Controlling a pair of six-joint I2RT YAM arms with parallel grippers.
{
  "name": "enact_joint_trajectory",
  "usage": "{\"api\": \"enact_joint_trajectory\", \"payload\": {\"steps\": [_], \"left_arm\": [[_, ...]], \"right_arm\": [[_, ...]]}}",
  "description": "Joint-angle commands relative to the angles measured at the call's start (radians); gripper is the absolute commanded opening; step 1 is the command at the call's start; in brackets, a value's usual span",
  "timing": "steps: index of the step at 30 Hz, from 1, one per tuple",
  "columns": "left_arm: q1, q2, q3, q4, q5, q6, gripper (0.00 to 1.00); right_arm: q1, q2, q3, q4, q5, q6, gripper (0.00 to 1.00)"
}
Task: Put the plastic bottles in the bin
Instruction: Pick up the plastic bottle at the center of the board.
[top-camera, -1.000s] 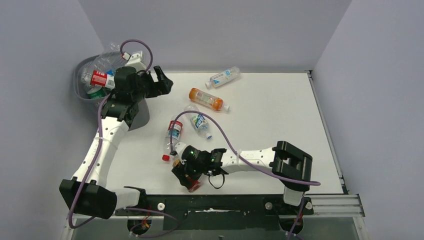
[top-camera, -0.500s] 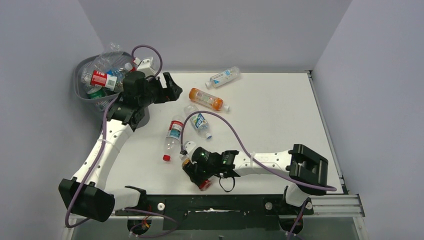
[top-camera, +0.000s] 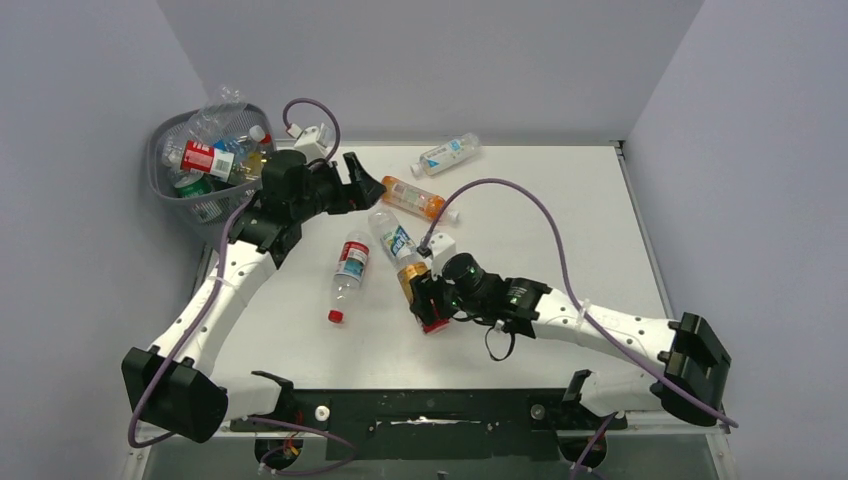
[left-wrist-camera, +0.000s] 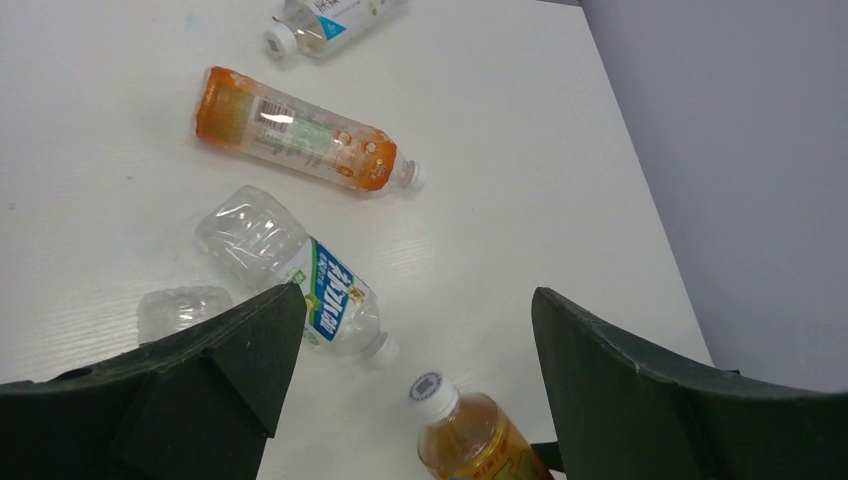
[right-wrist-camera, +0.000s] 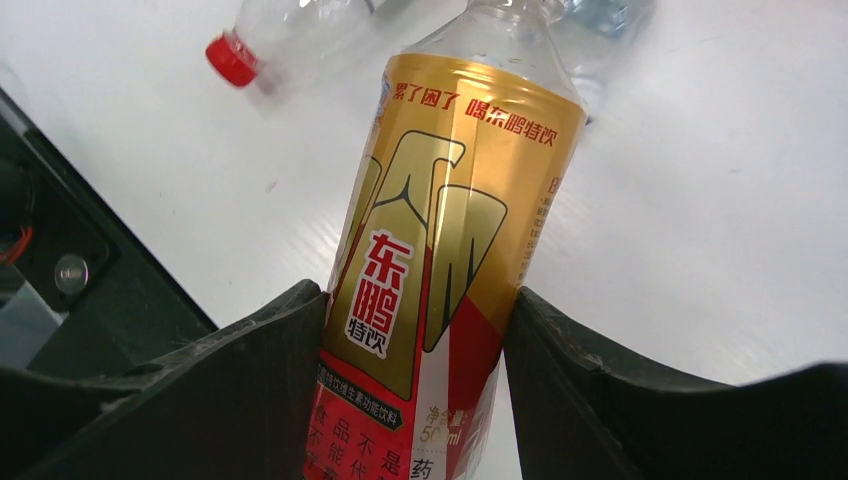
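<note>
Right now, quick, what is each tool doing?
Left tool: open, empty.
Right tool: closed on the gold bottle.

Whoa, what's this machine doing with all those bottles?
It is clearing plastic bottles off the table into the bin, which already holds several. The right gripper is shut on a gold-labelled bottle. The left gripper is open and empty above the table, where four loose bottles lie, the orange bottle nearest it.
</note>
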Motion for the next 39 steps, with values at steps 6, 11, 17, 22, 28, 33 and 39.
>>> {"api": "enact_joint_trajectory", "payload": {"steps": [6, 11, 17, 22, 28, 33, 39], "left_arm": [[-0.072, 0.049, -0.074, 0.219, 0.122, -0.139, 0.84], [-0.136, 0.09, -0.08, 0.277, 0.132, -0.185, 0.84], [-0.187, 0.134, -0.087, 0.322, 0.152, -0.223, 0.84], [-0.235, 0.154, -0.102, 0.359, 0.147, -0.249, 0.84], [-0.282, 0.187, -0.106, 0.398, 0.14, -0.275, 0.84], [-0.311, 0.211, -0.125, 0.466, 0.145, -0.315, 0.84], [-0.333, 0.234, -0.119, 0.471, 0.123, -0.313, 0.84]], "right_arm": [[-0.091, -0.138, 0.049, 0.012, 0.068, -0.037, 0.46], [-0.129, -0.162, 0.074, 0.013, 0.077, -0.05, 0.46], [-0.198, -0.187, 0.098, 0.01, 0.056, -0.073, 0.46], [-0.237, -0.189, 0.12, 0.008, 0.03, -0.091, 0.47], [-0.255, -0.196, 0.127, 0.029, 0.021, -0.094, 0.47], [-0.263, -0.198, 0.133, 0.04, 0.022, -0.095, 0.47], [-0.265, -0.215, 0.13, 0.044, 0.024, -0.095, 0.47]]}}
